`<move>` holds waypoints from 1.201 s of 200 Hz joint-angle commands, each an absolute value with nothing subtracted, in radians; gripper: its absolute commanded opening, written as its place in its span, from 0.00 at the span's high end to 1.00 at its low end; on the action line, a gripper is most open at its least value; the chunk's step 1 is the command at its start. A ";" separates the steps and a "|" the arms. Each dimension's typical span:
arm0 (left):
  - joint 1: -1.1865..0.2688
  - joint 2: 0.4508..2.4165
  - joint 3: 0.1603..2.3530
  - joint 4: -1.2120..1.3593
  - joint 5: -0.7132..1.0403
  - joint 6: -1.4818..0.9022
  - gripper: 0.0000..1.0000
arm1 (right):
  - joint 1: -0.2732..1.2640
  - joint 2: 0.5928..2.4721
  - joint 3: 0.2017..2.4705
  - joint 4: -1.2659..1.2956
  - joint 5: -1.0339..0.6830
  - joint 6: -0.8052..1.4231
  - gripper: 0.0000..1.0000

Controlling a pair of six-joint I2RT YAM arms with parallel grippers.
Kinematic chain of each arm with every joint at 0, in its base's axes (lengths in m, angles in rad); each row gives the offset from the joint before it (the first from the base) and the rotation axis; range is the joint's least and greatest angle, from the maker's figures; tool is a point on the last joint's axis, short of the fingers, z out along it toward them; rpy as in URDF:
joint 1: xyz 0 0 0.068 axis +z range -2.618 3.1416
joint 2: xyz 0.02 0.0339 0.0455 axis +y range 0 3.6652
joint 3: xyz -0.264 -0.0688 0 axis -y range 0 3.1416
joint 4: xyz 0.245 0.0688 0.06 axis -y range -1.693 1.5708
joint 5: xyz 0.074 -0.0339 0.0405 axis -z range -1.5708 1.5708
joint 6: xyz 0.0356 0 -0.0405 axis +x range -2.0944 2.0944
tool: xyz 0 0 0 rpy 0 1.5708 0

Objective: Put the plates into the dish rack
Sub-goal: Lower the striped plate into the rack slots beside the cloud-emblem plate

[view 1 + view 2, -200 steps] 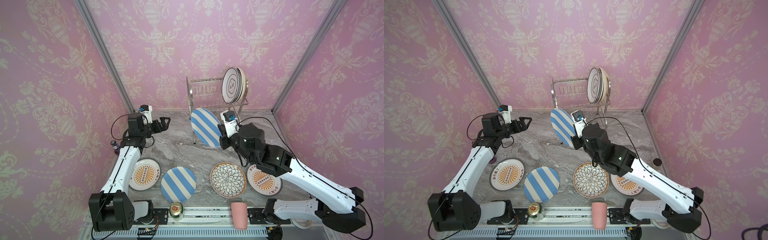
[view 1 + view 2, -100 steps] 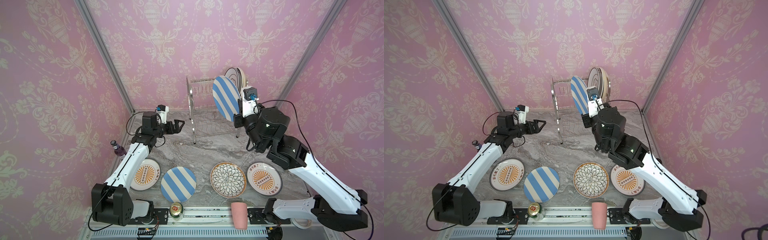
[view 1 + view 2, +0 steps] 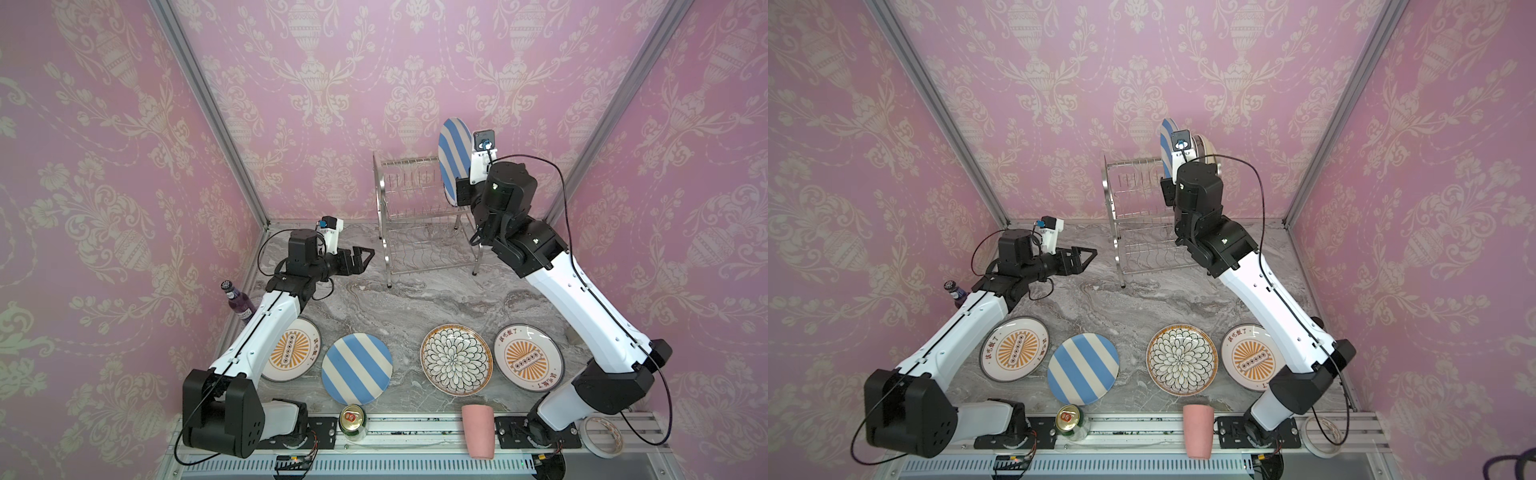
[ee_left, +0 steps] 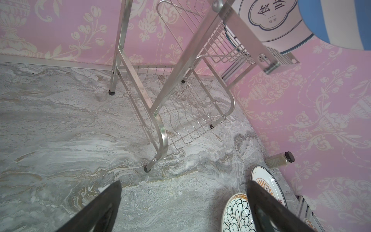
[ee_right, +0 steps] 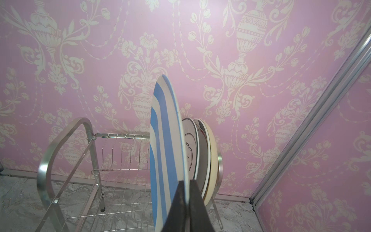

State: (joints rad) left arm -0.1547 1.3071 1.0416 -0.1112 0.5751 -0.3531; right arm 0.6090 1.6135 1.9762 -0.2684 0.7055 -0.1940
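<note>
- The right gripper (image 5: 185, 183) is clamped on the rim of an upright blue-white striped plate (image 5: 164, 140) at the dish rack (image 5: 66, 160)'s upper tier. Whether the plate sits in a slot cannot be told.
- Both top views largely hide the racked plates (image 3: 1209, 147). The right wrist view shows a cloud-outline plate (image 5: 190, 144) and a cream plate (image 5: 213, 152).
- The left gripper (image 3: 362, 261) hangs wide open and empty, near the rack.
- The other plates (image 3: 455, 358) lie flat on the table (image 3: 415, 299).

Blue-white striped plate (image 5: 166, 152) upright, rim pinched in the right tool (image 5: 185, 192), at the top tier of the steel dish rack (image 3: 409, 216) — just beside the racked plates (image 5: 212, 152). Well below the tool, flat on the desk (image 3: 415, 299): two sunburst plates (image 3: 291, 353) (image 3: 528, 357), second striped plate (image 3: 356, 369), petal-patterned plate (image 3: 456, 358).
</note>
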 commanded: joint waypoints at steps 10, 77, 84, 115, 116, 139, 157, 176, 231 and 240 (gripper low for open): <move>-0.162 1.258 1.025 -0.131 0.601 -0.316 0.01 | 0.562 1.695 2.081 -0.250 0.664 -0.141 1.00; -0.162 1.231 1.022 -0.213 0.532 -0.265 0.01 | 0.546 1.870 2.248 -0.259 0.714 -0.205 1.00; -0.162 1.230 1.019 -0.211 0.534 -0.264 0.01 | 0.545 1.879 2.257 -0.258 0.713 -0.206 1.00; -0.162 1.229 1.014 -0.218 0.531 -0.256 0.01 | 0.540 1.903 2.264 -0.243 0.726 -0.213 1.00; -0.162 1.230 1.013 -0.218 0.531 -0.256 0.01 | 0.539 1.903 2.264 -0.243 0.727 -0.213 1.00; -0.162 1.229 1.010 -0.221 0.528 -0.253 0.01 | 0.531 1.907 2.251 -0.237 0.738 -0.217 1.00; -0.162 1.232 1.011 -0.222 0.528 -0.248 0.01 | 0.522 1.902 2.236 -0.232 0.734 -0.208 1.00; -0.161 1.235 1.012 -0.220 0.526 -0.245 0.01 | 0.517 1.902 2.228 -0.239 0.726 -0.197 1.00; -0.161 1.235 1.015 -0.228 0.513 -0.235 0.01 | 0.491 1.891 2.181 -0.232 0.691 -0.138 1.00; -0.163 1.236 1.016 -0.228 0.509 -0.234 0.01 | 0.488 1.891 2.177 -0.235 0.676 -0.124 1.00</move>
State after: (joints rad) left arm -0.1547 1.2465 1.0237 -0.2085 0.5365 -0.2733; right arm 0.5011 1.9125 2.1864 -0.2871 0.6998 -0.1852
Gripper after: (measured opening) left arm 0.994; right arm 0.066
